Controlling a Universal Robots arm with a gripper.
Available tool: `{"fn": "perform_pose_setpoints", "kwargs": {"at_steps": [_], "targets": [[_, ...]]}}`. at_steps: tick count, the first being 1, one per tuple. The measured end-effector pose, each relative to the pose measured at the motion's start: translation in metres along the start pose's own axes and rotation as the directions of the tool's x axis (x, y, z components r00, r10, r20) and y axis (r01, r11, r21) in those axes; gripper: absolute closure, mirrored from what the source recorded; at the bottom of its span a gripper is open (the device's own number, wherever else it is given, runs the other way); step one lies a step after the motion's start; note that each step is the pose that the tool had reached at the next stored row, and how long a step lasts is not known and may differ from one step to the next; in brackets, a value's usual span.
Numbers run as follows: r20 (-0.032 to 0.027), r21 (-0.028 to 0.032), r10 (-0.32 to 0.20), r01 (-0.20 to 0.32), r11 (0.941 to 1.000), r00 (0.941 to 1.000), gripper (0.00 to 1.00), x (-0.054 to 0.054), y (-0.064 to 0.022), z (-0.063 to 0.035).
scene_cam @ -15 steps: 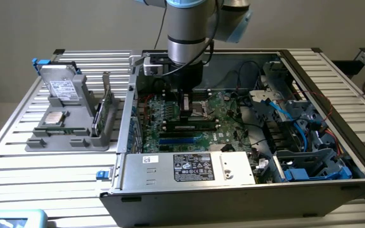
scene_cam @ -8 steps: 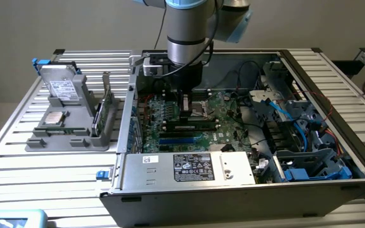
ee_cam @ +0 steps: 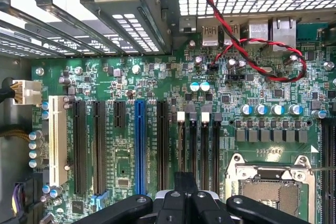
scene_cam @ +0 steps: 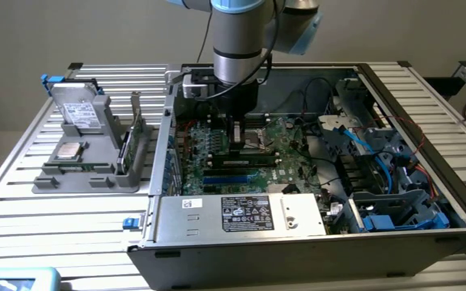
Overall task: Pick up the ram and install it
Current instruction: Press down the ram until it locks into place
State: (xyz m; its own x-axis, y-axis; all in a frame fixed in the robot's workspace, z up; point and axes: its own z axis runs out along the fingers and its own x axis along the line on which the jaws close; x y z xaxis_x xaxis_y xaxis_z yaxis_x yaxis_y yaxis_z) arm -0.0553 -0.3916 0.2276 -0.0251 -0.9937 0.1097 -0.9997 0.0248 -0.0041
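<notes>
My gripper (scene_cam: 237, 138) is down inside the open computer case, over the motherboard (scene_cam: 290, 142) beside the empty processor socket (ee_cam: 270, 184). Its black fingers (ee_cam: 185, 184) are shut together, and I see nothing held between them. They hang over the row of black memory slots (ee_cam: 198, 145), one of which already holds a stick. What looks like the ram (scene_cam: 81, 165), a narrow green stick, lies along the front of the grey holder (scene_cam: 55, 182) outside the case at the exterior view's left, far from the gripper.
The holder also carries a hard drive (scene_cam: 79, 112), a square silver processor (scene_cam: 70, 150) and a taller green expansion card (scene_cam: 138, 136). Case walls, the power supply (scene_cam: 245, 213), drive bays with blue cables (scene_cam: 378, 182) and red-black wires (ee_cam: 252, 45) crowd the board.
</notes>
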Motion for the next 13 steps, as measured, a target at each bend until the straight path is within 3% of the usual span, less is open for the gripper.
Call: {"fn": "perform_pose_setpoints", "kwargs": {"at_steps": [13], "targets": [[0.0,0.0007,0.0,0.0,1.0,1.0,0.89,-0.0004,0.0004,0.0036]]}}
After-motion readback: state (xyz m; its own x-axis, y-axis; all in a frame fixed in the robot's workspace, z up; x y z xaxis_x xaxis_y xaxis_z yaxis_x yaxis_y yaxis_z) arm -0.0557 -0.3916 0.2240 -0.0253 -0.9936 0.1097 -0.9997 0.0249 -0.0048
